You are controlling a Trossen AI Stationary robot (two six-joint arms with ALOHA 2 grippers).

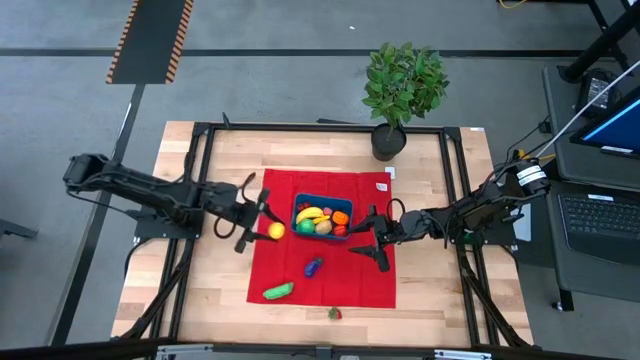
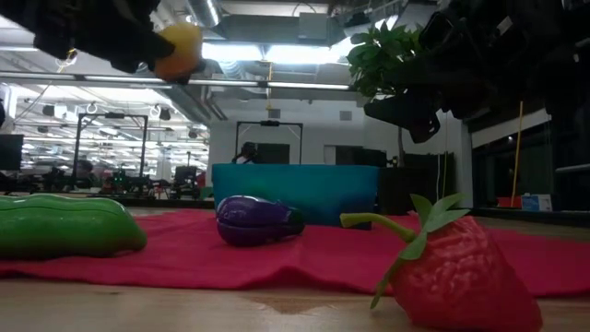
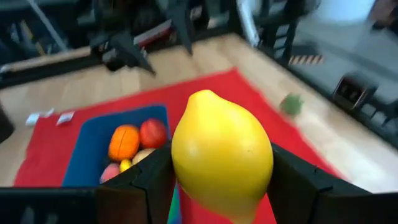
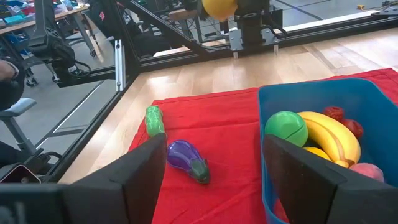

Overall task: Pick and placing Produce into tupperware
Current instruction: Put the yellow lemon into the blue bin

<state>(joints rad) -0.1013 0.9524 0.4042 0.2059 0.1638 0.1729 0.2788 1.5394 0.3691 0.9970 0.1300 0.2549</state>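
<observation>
My left gripper (image 1: 262,222) is shut on a yellow lemon (image 1: 275,230), lifted above the red cloth (image 1: 300,185) just left of the blue tupperware (image 1: 322,217). The tupperware holds several produce pieces: a banana (image 4: 333,134), a green ball (image 4: 286,127), and orange and red fruits (image 3: 137,140). A purple eggplant (image 1: 313,266) and a green cucumber (image 1: 278,291) lie on the cloth nearer the front edge, and a strawberry lies on the bare wood just in front of the cloth. My right gripper (image 1: 372,240) hovers open just right of the tupperware, with nothing between its fingers. My left gripper pinches the lemon between its two fingers, one finger (image 3: 146,180) on each of two opposite sides (image 3: 186,168). The fingers come nearly level from the table's left. The lemon is lifted clear of the cloth (image 2: 180,48).
A leafy potted plant (image 1: 400,85) stands at the table's far edge. The red cloth covers the table's middle, with bare wood (image 1: 210,290) around it. A black frame (image 1: 200,140) borders the work area.
</observation>
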